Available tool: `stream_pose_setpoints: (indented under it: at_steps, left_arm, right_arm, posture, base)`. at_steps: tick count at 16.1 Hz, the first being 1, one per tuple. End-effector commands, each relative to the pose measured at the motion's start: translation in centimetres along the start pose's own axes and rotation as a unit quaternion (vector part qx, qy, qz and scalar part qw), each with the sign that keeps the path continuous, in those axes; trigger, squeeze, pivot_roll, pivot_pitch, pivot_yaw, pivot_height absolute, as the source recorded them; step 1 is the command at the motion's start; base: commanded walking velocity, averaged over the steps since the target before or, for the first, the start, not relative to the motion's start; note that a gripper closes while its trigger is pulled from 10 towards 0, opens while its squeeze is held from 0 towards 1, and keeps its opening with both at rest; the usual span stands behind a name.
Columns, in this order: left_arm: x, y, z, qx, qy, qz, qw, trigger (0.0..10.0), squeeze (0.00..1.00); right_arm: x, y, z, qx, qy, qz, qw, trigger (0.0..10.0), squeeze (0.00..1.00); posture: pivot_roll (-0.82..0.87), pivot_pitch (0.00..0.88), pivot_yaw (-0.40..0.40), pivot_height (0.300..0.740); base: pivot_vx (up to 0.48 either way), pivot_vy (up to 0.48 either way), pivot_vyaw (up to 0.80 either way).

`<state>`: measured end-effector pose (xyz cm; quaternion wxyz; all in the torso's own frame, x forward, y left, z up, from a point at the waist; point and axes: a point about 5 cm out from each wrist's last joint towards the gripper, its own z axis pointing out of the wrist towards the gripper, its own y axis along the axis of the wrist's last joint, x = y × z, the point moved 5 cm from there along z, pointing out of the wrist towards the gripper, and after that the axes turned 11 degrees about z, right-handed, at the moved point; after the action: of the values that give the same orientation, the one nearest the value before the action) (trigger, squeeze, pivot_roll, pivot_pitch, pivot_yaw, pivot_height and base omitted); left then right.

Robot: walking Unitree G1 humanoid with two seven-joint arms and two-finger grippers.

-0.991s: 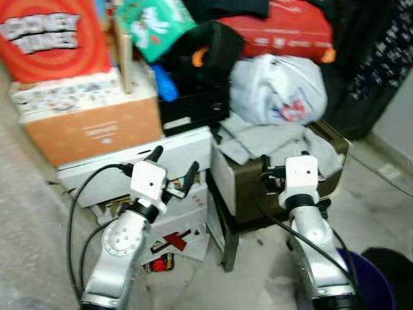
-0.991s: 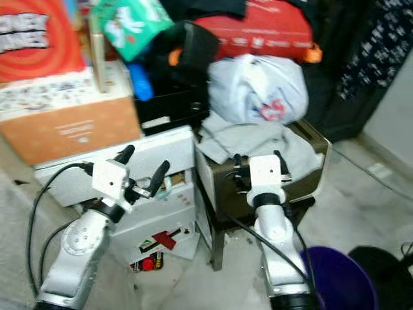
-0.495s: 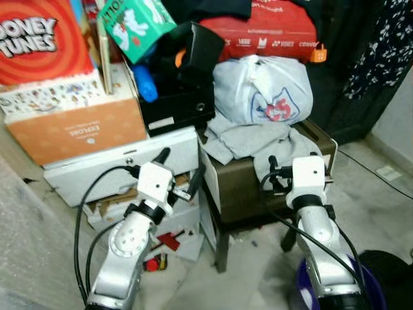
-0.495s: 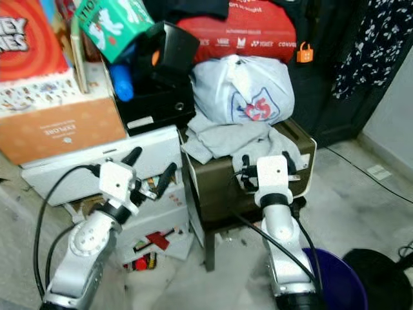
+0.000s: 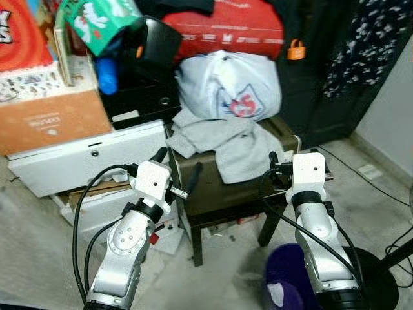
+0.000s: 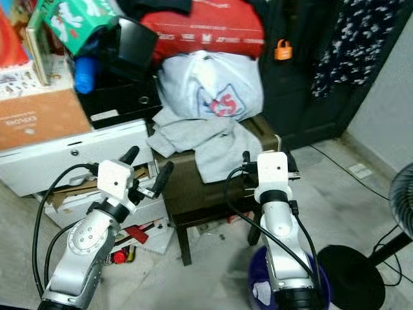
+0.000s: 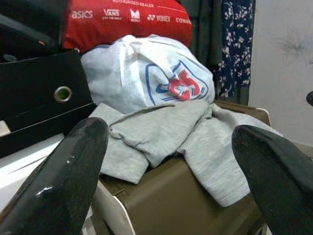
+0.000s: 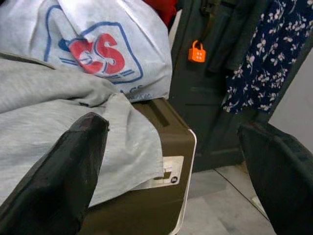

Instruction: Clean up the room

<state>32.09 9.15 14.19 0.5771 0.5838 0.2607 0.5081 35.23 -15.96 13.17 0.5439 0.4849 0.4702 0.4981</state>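
Observation:
A grey garment [image 5: 227, 141] lies draped over a brown box-like stool [image 5: 213, 188], under a white plastic bag [image 5: 226, 87] with a red and blue logo. My left gripper [image 5: 177, 166] is open in front of the stool's left corner, holding nothing. My right gripper [image 5: 292, 160] is open by the stool's right end, near the hanging edge of the garment, also holding nothing. The left wrist view looks between its fingers [image 7: 68, 186] at the garment [image 7: 171, 137] and bag [image 7: 146, 73]. The right wrist view shows the garment [image 8: 58, 122] and the stool's corner [image 8: 166, 171].
A purple bucket [image 5: 287, 284] sits on the floor beside my right arm. A black fan base [image 5: 381, 278] and cables are at the right. White drawer fronts [image 5: 84, 158], a cardboard box [image 5: 51, 119] and piled boxes stand left. A red bag [image 5: 226, 26] and dark case with orange padlock [image 5: 296, 50] are behind.
The camera has swung right, so the whole scene sits further left in view. More of the fan base has come into view. Both grippers stay open and raised before the stool.

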Motion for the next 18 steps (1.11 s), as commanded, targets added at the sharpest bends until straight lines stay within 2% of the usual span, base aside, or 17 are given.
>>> stream_pose_setpoints:
  at_steps: [1, 6, 10, 13, 15, 18]
  left_arm:
    - [0.6, -0.2, -0.1, 0.003, 0.008, 0.005, 1.0, 10.0, 0.0]
    - [1.3, -0.5, -0.3, 0.008, 0.01, 0.021, 1.0, 10.0, 0.0]
    - [3.0, -0.7, -1.1, 0.013, 0.051, 0.036, 0.998, 10.0, 0.0]
    - [3.5, -1.0, -1.8, 0.018, 0.072, 0.043, 0.996, 10.0, 0.0]
    - [3.5, -1.2, -2.0, 0.021, 0.083, 0.04, 0.996, 10.0, 0.0]
    - [2.2, -0.8, -1.9, 0.017, 0.066, 0.03, 0.997, 10.0, 0.0]
  right_arm:
    - [1.0, 0.4, 0.1, -0.005, 0.015, 0.0, 1.0, 10.0, 0.0]
    - [0.9, 0.2, 1.0, -0.004, 0.017, 0.001, 1.0, 10.0, 0.0]
    - [2.4, 1.0, 1.9, -0.015, 0.037, 0.004, 0.999, 10.0, 0.0]
    - [2.0, 0.5, 1.8, -0.011, 0.044, -0.009, 0.999, 10.0, 0.0]
    - [1.8, 0.5, 1.7, -0.012, 0.048, -0.015, 0.999, 10.0, 0.0]
    - [1.5, 0.2, 1.2, -0.012, 0.036, -0.011, 0.999, 10.0, 0.0]
  posture:
    - [-0.08, 0.042, 0.012, 0.74]
    - [-0.03, 0.016, -0.005, 0.74]
    - [-0.01, 0.0, -0.037, 0.74]
    - [-0.01, 0.0, -0.069, 0.74]
    - [-0.01, 0.0, -0.065, 0.74]
    - [-0.02, 0.0, -0.025, 0.74]
  base:
    - [0.0, 0.0, 0.48]
    - [0.0, 0.0, 0.8]
    - [0.0, 0.0, 0.8]
    - [0.0, 0.0, 0.8]
    - [0.0, 0.0, 0.8]
    - [0.0, 0.0, 0.8]
